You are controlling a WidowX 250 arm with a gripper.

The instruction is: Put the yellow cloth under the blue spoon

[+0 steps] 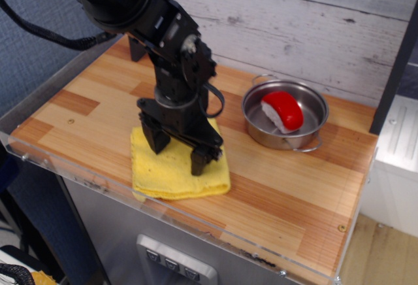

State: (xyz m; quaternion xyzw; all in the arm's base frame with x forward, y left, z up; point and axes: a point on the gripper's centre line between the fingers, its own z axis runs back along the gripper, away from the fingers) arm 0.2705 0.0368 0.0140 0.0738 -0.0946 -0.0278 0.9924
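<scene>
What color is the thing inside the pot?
Red on top, white underneath, in the observation.image view.

Bright yellow cloth [171,170], black gripper [177,151]

Glossy black jointed arm, a thin black cable looping beside it, ending in a two-fingered black tool [179,152]
</scene>
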